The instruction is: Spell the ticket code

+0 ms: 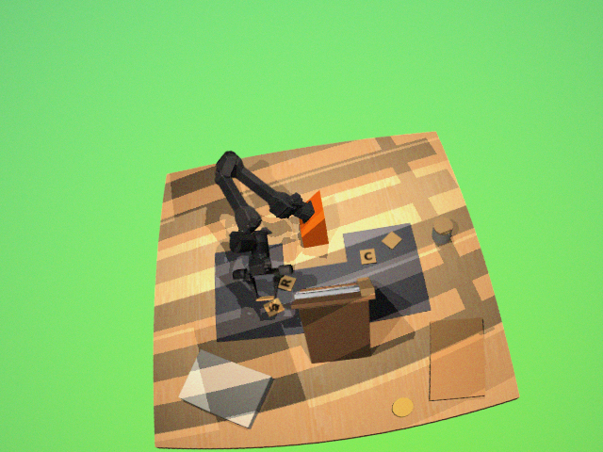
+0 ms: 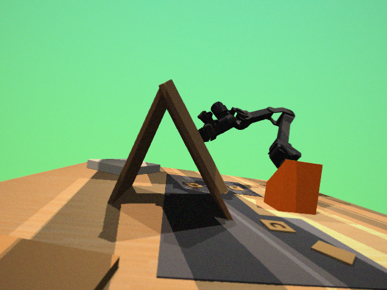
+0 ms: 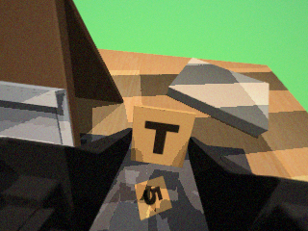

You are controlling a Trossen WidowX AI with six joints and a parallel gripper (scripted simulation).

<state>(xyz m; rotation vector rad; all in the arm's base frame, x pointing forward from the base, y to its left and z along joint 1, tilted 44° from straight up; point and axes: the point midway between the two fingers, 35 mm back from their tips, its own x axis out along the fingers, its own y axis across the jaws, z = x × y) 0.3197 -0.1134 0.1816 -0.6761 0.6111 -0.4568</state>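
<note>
My gripper is shut on the T tile, holding it upright above the mat, left of the rail's open end in the top view; the board hides its fingertips in the exterior view. The 5 tile lies below it. The R tile lies nearby. The C tile and a tile with no visible letter lie right. The clear rail is on the leaning board; no letters are readable in it. No ticket code is readable.
An orange wedge block stands by the arm. A grey slab lies front left. A cylinder stands at right. A thin wooden panel and a yellow disc lie front right.
</note>
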